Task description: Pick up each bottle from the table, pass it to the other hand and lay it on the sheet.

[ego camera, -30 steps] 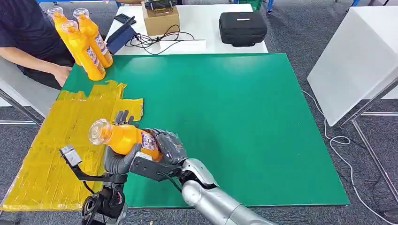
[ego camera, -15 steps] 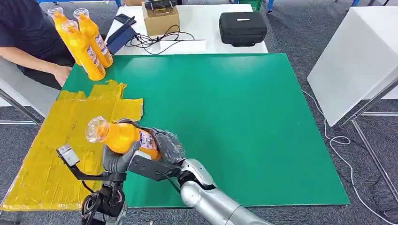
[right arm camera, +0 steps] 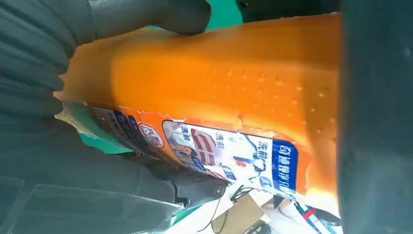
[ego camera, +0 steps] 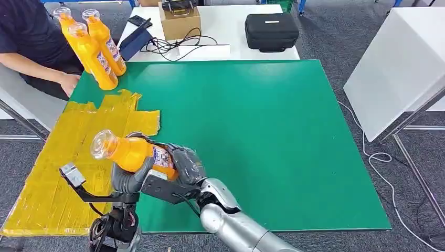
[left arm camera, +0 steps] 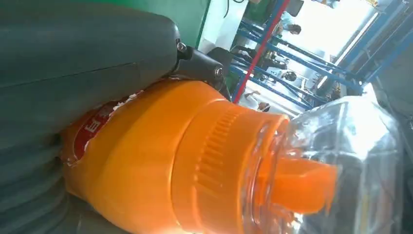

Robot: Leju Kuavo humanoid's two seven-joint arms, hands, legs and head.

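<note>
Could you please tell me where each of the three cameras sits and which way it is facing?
Head view: high on the body, looking forward and down at the green table top; both arms show.
Left wrist view: behind the left robot hand, facing the orange plastic bottle.
Right wrist view: behind the right robot hand, facing its label.
All three share the bottle.

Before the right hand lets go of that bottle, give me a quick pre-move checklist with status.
1. Left hand wrapped around the bottle: ok, fingers curl round the body.
2. Right hand on the bottle's base end: ok, both hands grip it now.
3. Clear cap on: ok.
4. Yellow sheet has a free spot under the bottle's neck: ok.
5. Person's hand away from the drop area: ok, it rests by the three standing bottles.
6. Left grip firm enough alone: cannot tell.
</note>
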